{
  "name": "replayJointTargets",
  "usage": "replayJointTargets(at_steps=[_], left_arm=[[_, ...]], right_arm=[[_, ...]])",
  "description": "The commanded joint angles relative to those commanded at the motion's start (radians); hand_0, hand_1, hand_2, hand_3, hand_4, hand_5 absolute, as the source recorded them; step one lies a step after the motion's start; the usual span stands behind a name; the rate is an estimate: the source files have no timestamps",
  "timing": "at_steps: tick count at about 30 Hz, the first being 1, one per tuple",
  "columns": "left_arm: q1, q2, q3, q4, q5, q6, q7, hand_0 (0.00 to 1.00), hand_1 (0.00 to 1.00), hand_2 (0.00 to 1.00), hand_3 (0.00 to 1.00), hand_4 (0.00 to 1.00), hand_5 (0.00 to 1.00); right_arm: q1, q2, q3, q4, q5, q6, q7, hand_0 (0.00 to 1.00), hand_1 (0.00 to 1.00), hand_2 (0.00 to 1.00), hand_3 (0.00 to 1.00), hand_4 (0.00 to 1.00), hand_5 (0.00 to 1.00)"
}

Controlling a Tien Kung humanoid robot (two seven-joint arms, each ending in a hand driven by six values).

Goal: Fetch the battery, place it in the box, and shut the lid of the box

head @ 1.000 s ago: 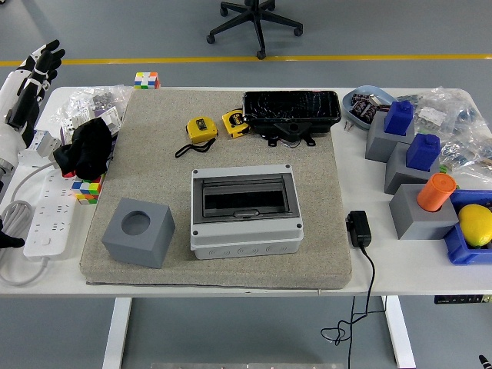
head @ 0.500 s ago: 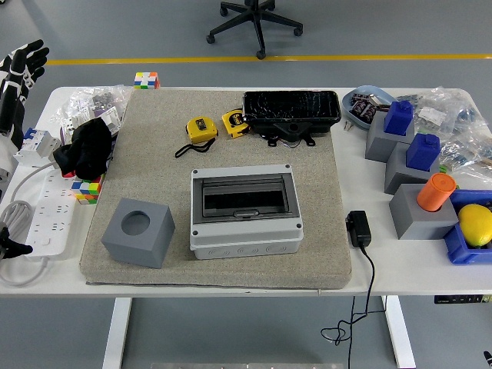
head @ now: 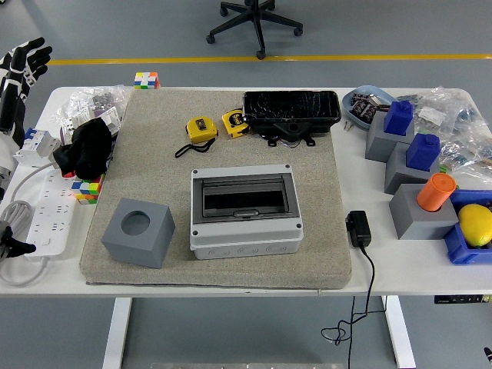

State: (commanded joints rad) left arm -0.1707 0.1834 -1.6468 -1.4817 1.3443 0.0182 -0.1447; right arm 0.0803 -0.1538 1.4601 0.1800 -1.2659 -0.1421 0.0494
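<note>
The grey box (head: 246, 211) with a dark see-through lid stands in the middle of the grey mat (head: 154, 154); the lid lies flat over it. An orange cylinder (head: 436, 191) stands in a grey block at the right. A blue-grey bowl (head: 355, 98) at the back right holds small dark cells (head: 367, 109). My left hand (head: 23, 65) is raised at the far left edge, off the table's corner, fingers spread and holding nothing. It is far from the box. The right hand does not show.
A grey block with a round hole (head: 138, 231) sits left of the box. Two yellow tape measures (head: 202, 127) and a black case (head: 292, 108) lie behind it. A power strip (head: 50, 219), black cloth (head: 91, 147), blue blocks (head: 398, 117), a lemon (head: 475, 223) and a black adapter (head: 358, 228) line the sides.
My left hand has drawn back to the left and a little upward, away from the table. Nothing on the table has moved.
</note>
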Motion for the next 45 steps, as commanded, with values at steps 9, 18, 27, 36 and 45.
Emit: replayJointTargets(at_steps=[9,18,27,36,45], left_arm=[[-0.004,0.005,-0.004,-0.002,0.001,0.002,-0.001,0.828,0.846,0.803,0.806,0.998,0.998],[-0.003,0.008,0.010,-0.002,0.002,0.004,-0.001,0.827,0.846,0.801,0.805,0.998,0.998],[-0.005,0.014,0.015,-0.002,0.002,0.005,0.001,0.825,0.845,0.801,0.805,0.998,0.998],[-0.008,0.016,0.016,-0.001,0.002,0.006,0.002,0.825,0.845,0.801,0.804,0.998,0.998],[-0.010,0.017,0.015,-0.002,0.002,0.006,0.001,0.824,0.846,0.802,0.806,0.998,0.998]], right_arm=[[0.002,0.000,-0.015,0.000,0.009,0.001,0.000,0.855,0.855,0.824,0.857,0.998,0.998],[0.004,-0.004,-0.036,0.000,0.018,0.003,-0.002,0.856,0.856,0.824,0.858,0.998,0.998],[0.003,-0.004,-0.053,0.000,0.027,0.005,-0.003,0.856,0.855,0.825,0.858,0.998,0.998],[0.005,-0.004,-0.055,0.000,0.028,0.005,-0.004,0.856,0.856,0.825,0.858,0.998,0.998],[0.006,-0.005,-0.058,0.000,0.030,0.005,-0.004,0.852,0.855,0.824,0.856,0.998,0.998]])
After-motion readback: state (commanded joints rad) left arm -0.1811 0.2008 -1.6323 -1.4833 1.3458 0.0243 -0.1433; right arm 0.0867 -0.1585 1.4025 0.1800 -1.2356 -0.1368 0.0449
